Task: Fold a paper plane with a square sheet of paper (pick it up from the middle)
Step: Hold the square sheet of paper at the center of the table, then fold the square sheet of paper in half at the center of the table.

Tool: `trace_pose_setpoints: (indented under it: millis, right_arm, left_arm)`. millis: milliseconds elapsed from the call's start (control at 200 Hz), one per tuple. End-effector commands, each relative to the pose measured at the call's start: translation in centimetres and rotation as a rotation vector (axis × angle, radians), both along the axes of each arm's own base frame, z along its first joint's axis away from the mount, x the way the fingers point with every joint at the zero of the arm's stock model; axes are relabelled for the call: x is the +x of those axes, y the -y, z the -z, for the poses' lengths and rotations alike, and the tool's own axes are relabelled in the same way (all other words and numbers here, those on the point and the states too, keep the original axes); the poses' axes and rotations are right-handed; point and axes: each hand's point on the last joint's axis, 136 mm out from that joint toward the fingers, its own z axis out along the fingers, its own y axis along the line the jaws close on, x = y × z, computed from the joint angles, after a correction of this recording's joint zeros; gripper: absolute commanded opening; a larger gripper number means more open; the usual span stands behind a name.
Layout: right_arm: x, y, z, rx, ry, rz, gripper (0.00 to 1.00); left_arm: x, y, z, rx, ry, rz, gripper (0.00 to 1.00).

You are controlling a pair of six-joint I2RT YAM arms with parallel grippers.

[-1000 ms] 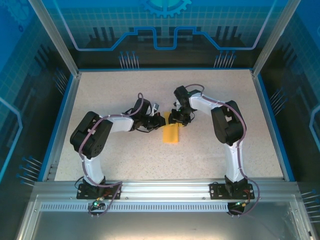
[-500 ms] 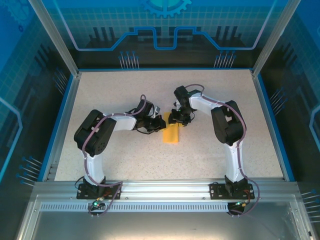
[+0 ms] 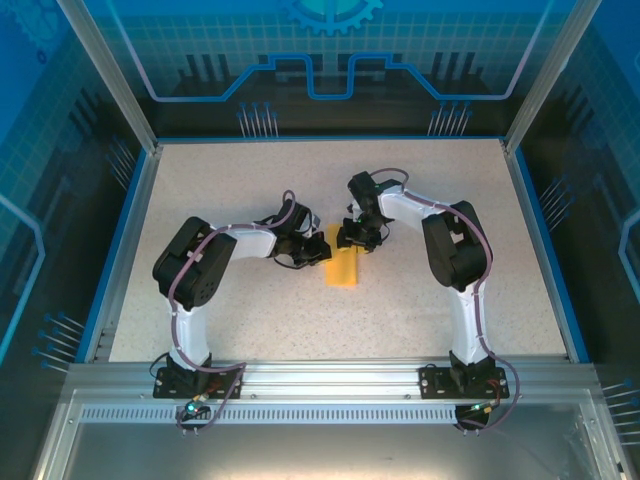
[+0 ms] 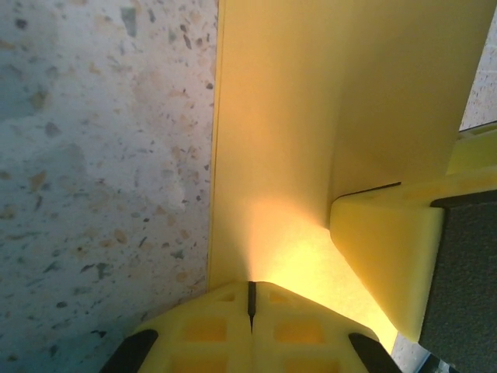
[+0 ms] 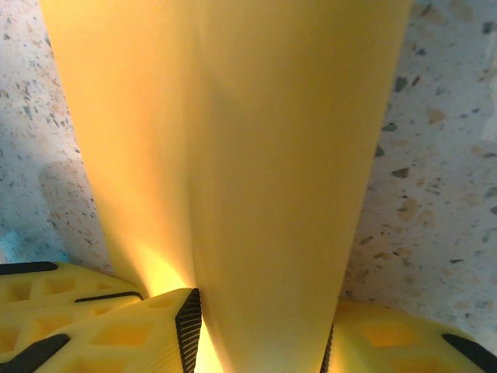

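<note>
We see the narrow, folded orange-yellow paper [image 3: 342,270] reaching toward 6 o'clock from the grasping right gripper [image 5: 260,334]; the clenched left gripper [image 4: 250,291] touches it.

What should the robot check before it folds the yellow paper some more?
1. The thin orange-yellow folded paper sheet rests on the speckled white table: ok.
2. The left gripper is shut, tips at the sheet's edge: ok.
3. The left gripper really pinches the sheet: cannot tell.
4. The right gripper straddles the sheet, jaws apart: ok.
5. The right gripper squeezes firmly: cannot tell.
6. Pointed plane shape made: not ok, it is a narrow strip.
</note>
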Motion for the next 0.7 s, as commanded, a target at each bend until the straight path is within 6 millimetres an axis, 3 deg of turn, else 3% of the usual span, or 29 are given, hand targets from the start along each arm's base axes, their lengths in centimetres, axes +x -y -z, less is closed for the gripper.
trace_pose_setpoints:
  millis: [0,180,355,480,605,695]
  right_arm:
    - [-2.5,2.4,6.3,-0.155,-0.107,-0.001,0.44]
    - [-1.0,1.6,3.4,-0.105,-0.039,0.003,0.45]
    - [1.0,2.0,-1.8,-0.03,0.097,0.036,0.52]
    - [1.4,2.2,-4.9,0.015,0.203,0.018,0.54]
    - [0.6,0.2,-6.3,0.15,0.24,-0.053,0.49]
    - [-0.2,-1.8,-6.4,0.242,0.226,-0.116,0.4]
  left_arm:
    - [-1.0,-0.7,1.6,0.073,-0.048,0.017,0.0]
    - [-1.5,-1.1,2.5,0.1,-0.077,0.02,0.0]
    - [-1.9,-1.4,3.3,0.118,-0.101,0.018,0.0]
    - [-2.0,-1.5,3.5,0.124,-0.108,0.021,0.0]
    - [-2.0,-1.5,3.8,0.128,-0.113,0.02,0.0]
    - [-2.0,-1.5,3.8,0.129,-0.115,0.022,0.0]
